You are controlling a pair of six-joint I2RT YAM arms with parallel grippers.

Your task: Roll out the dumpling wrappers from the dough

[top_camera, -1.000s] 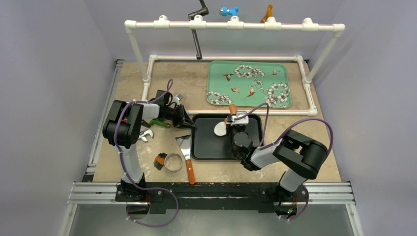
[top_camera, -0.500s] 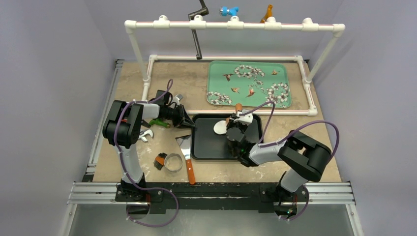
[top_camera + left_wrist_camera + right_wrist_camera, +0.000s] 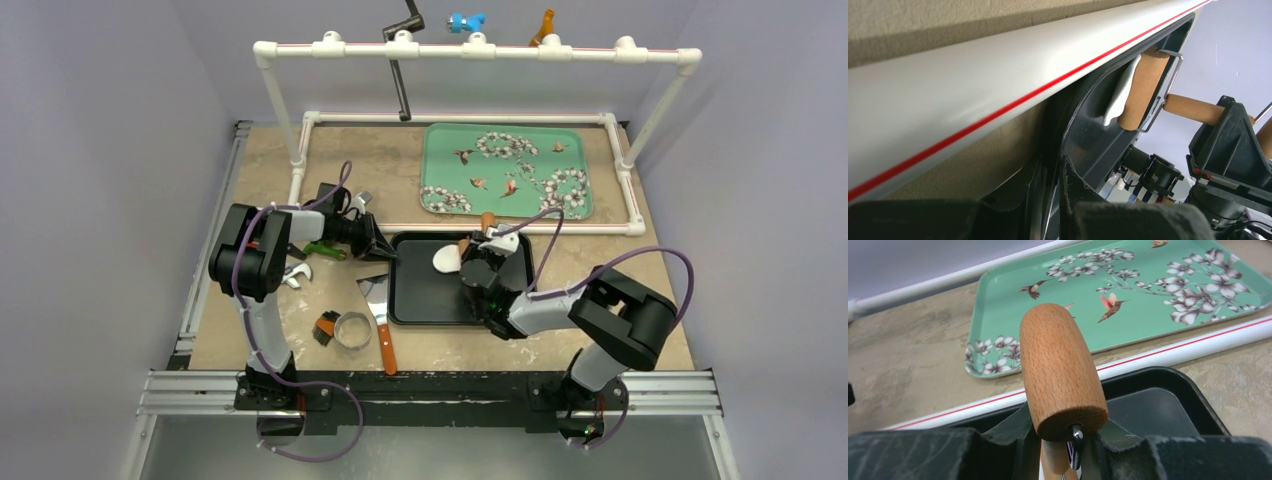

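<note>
Lavender walls all round and a beige stone-look counter (image 3: 620, 300) boxed in by a white plastic pipe frame (image 3: 470, 50). The action is on the black rectangular plastic tray (image 3: 420, 295) in the middle of the top view. The left pincer (image 3: 383, 250) is pinched nearly closed on that tray's left rim; in its wrist view you can see the wall of the tray running right between the fingers. My guess is it's there as an anchor, so the tray doesn't skate around under the rolling. The right pincer (image 3: 478, 262) is partly closed around the handle of the small wooden pastry roller with a wire frame (image 3: 1060, 375), which sits at the tray's upper edge. The roller's drum rests against the flat white dough disc (image 3: 447, 260), the dumpling wrapper in the making, which lies in the upper middle of the tray and curls up a bit against the drum in the left wrist view. Looks to me like mid-roll, with the disc not fully flat yet. The green flower-and-hummingbird metal tray (image 3: 505, 170) at the upper right is bare, probably where finished wrappers go. The round metal ring cutter (image 3: 351, 329) and the orange-handled metal scraper (image 3: 380, 310) are parked at lower left, apart from the tray.
</note>
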